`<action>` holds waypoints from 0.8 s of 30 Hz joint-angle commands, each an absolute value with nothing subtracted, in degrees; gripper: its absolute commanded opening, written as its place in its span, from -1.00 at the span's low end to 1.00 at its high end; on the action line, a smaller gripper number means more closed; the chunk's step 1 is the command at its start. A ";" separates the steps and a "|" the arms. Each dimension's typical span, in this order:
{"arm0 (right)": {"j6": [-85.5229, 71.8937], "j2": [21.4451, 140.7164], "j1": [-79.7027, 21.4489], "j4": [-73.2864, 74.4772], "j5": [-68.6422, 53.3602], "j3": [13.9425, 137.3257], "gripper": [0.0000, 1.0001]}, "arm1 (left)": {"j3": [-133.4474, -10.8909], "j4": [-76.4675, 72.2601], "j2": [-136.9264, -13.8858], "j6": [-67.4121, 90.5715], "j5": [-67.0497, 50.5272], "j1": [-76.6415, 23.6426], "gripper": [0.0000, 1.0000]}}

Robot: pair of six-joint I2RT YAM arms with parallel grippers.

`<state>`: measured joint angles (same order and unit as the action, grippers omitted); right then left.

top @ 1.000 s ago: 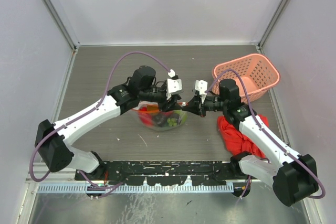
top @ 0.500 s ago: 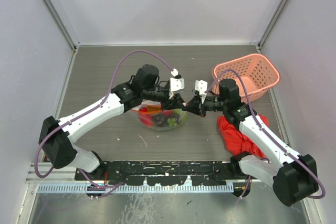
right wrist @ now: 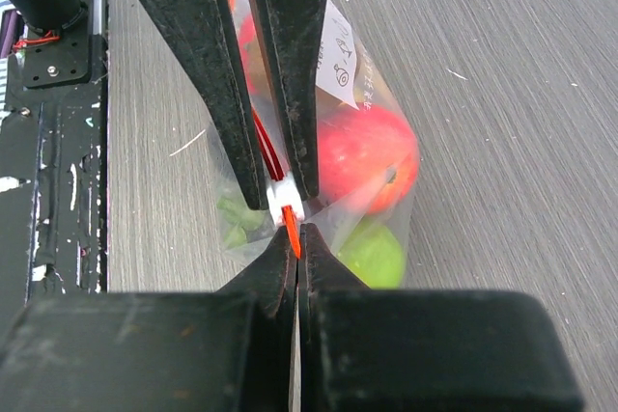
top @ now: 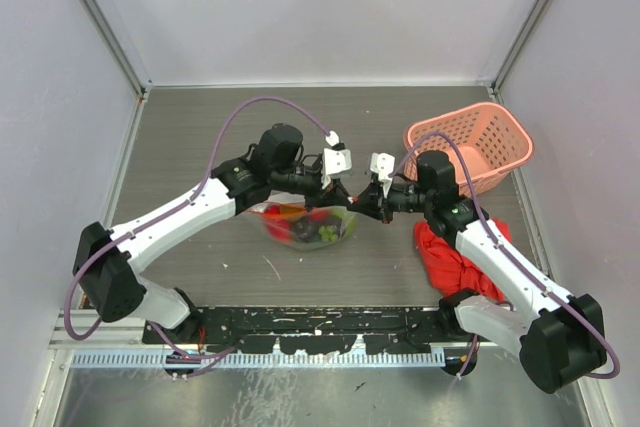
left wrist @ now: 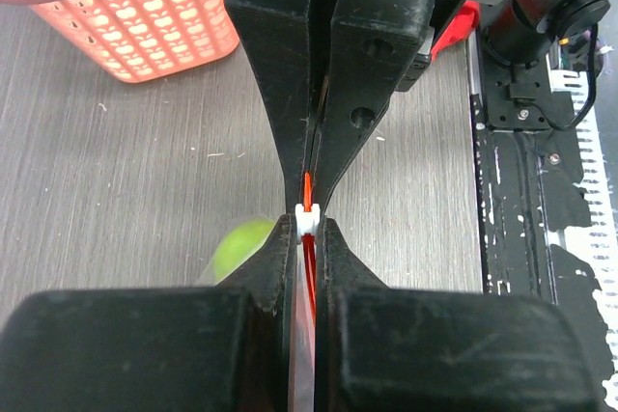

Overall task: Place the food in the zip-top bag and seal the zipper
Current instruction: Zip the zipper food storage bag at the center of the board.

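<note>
Both pinching the zipper (left wrist: 308,262), left claw (left wrist: 306,231) has slid toward three o'clock to meet right claw (right wrist: 295,236): seal looks still mostly open.

The white-and-black left arm (top: 180,212) and right arm (top: 490,247) stretch inward from their bases and meet tip to tip at the thin red-orange zipper strip (left wrist: 309,272). The left claw (top: 338,197) comes at the strip from its left end, the right claw (top: 362,205) from its right. Both wrists are held roughly level, and the forearms angle toward each other. Each claw's black fingers are pinched together on the strip, with the white zipper slider between the left claw's fingers. The two sets of fingertips almost touch along the strip.
</note>
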<state>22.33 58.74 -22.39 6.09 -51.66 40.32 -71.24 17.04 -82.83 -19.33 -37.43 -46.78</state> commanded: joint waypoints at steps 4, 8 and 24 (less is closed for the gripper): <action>23.03 55.91 -21.86 5.28 -48.26 42.99 -0.99 | -72.65 26.55 -78.22 -22.36 -29.38 -47.07 -1.00; 23.00 55.56 -21.54 5.38 -47.54 43.02 -0.99 | -72.41 30.23 -76.54 -23.56 -25.76 -47.02 -1.00; 20.94 53.75 -20.38 6.59 -40.76 42.89 -0.99 | -69.17 39.84 -70.16 -21.01 -11.10 -46.84 -1.00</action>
